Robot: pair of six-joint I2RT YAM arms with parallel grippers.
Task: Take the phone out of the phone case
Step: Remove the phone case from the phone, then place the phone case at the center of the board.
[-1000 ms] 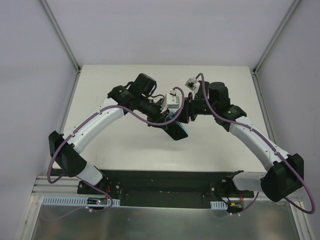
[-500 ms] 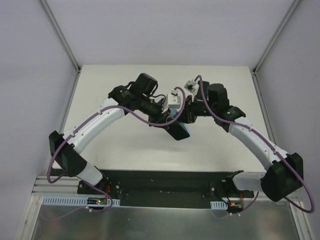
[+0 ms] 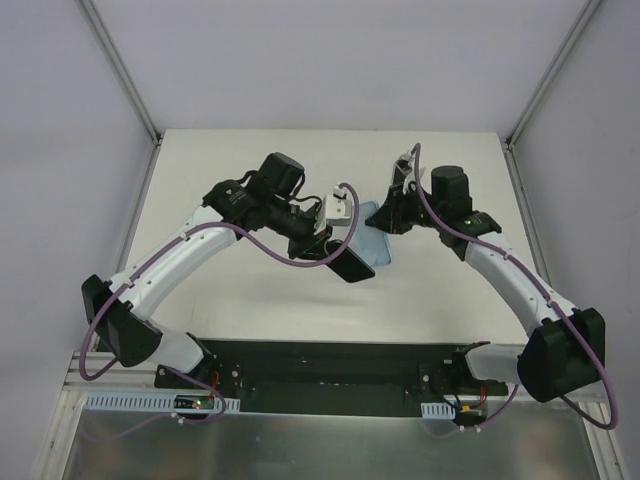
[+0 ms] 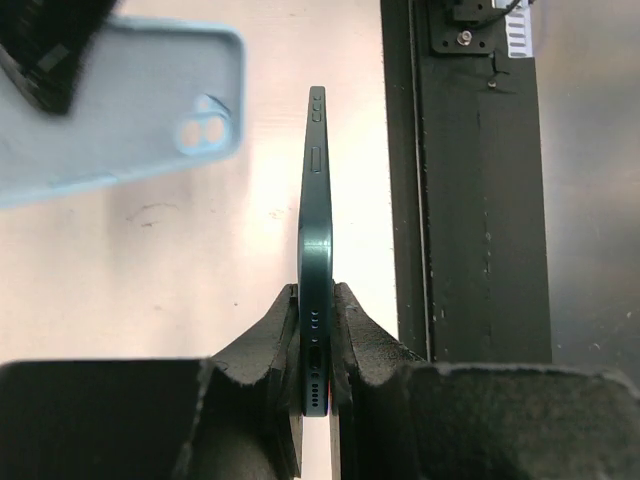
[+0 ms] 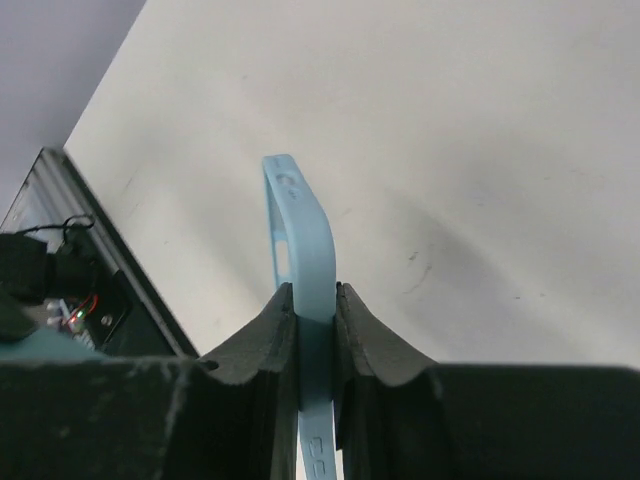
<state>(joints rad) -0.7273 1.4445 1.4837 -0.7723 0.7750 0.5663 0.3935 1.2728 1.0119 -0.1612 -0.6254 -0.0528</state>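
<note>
My left gripper (image 4: 315, 295) is shut on the bottom end of the dark teal phone (image 4: 316, 220), which I see edge-on with its charging port toward the camera. In the top view the phone (image 3: 348, 265) hangs above the table's middle, bare of its case. The light blue phone case (image 5: 300, 235) is pinched by its edge in my right gripper (image 5: 315, 290), which is shut on it. From above, the case (image 3: 375, 238) sits just right of the phone, with no gap between them. The left wrist view shows the empty case (image 4: 110, 110) with its camera cut-out.
The cream table (image 3: 250, 300) lies below both grippers. A black mounting rail (image 3: 330, 365) runs along its near edge, and it also shows right of the phone as a rail (image 4: 470, 200) in the left wrist view. Metal frame posts rise at the far corners.
The two grippers have pulled apart. The case has come off the phone and gone right with the right gripper; the left gripper keeps the bare phone.
</note>
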